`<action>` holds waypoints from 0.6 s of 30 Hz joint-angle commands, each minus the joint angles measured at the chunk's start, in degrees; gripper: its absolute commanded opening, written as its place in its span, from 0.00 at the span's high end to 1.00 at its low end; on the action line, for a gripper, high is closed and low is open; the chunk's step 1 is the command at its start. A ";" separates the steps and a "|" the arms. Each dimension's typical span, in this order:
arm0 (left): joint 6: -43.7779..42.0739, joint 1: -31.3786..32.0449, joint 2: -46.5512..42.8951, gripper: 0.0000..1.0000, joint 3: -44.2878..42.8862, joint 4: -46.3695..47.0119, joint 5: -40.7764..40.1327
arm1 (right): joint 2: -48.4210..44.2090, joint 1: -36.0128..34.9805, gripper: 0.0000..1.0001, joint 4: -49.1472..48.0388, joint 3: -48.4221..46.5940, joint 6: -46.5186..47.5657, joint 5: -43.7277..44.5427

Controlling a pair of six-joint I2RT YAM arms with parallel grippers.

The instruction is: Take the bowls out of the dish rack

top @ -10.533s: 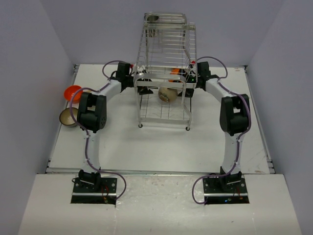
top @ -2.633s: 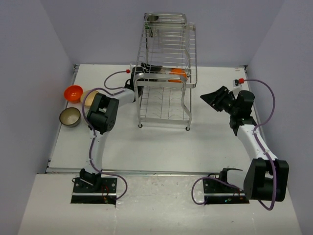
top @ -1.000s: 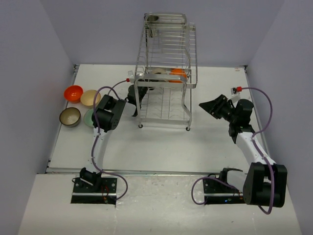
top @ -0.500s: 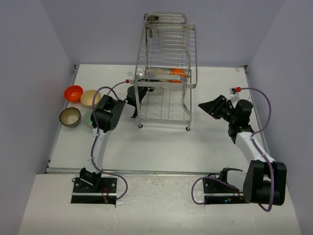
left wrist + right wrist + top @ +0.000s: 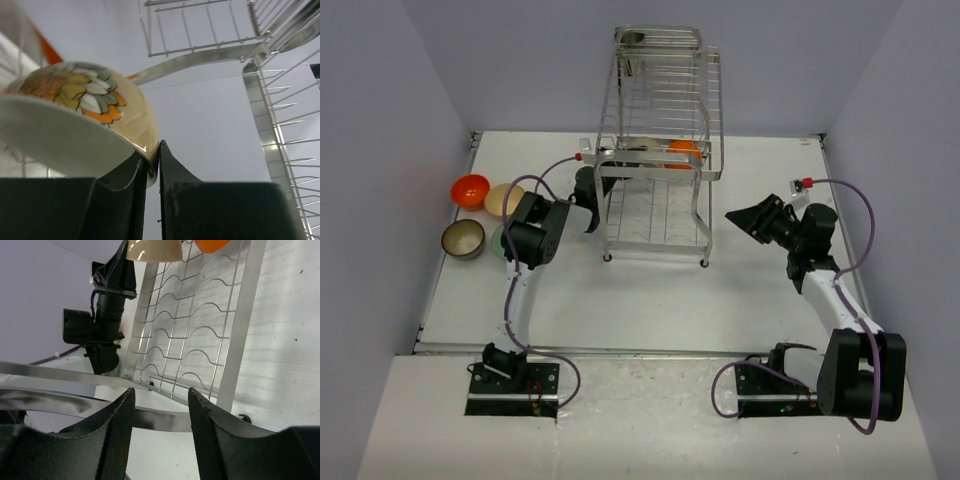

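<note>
My left gripper [image 5: 155, 150] is shut on the rim of a cream bowl [image 5: 85, 107] painted with orange and green leaves. That bowl [image 5: 642, 146] tilts inside the dish rack [image 5: 660, 100], beside an orange bowl [image 5: 683, 152]. On the table to the left stand another orange bowl [image 5: 470, 189], a plain cream bowl [image 5: 504, 199], a brown-olive bowl [image 5: 463, 238] and a mint green bowl [image 5: 498, 240], the last half hidden by my left arm. To the right of the rack my right gripper [image 5: 735, 215] hangs open with nothing in it and points at the rack [image 5: 200, 340].
The rack's silver side handle [image 5: 698, 205] and thin vertical bars close in the cream bowl [image 5: 152, 250]. Grey walls stand at the back and both sides. My left arm's elbow [image 5: 532, 232] sits next to the bowls on the table.
My left arm has moved slightly up and forward, its gripper now closed on the cream bowl's rim. The right arm has moved away from the rack to the right.
</note>
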State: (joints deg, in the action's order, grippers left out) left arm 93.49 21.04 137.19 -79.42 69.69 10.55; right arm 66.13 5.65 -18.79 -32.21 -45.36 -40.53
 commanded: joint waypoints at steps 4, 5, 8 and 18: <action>-0.24 -2.58 -1.48 1.00 -10.57 22.87 5.44 | -1.88 0.24 0.52 0.24 -1.98 0.98 -1.30; -0.33 -2.75 -1.74 1.00 -10.58 22.25 5.54 | -1.71 0.24 0.52 0.24 -1.98 0.98 -1.39; -0.77 -3.28 -3.94 1.00 -8.92 22.42 6.07 | -1.27 0.24 0.52 -0.29 -1.98 0.72 -1.39; -9.01 -7.05 -18.25 1.00 8.65 14.61 10.45 | -1.53 0.24 0.52 -2.57 -0.67 -0.60 -2.09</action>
State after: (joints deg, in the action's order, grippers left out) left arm 90.11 16.23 129.03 -73.41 70.32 18.09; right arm 65.23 5.65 -18.63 -32.23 -45.41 -40.97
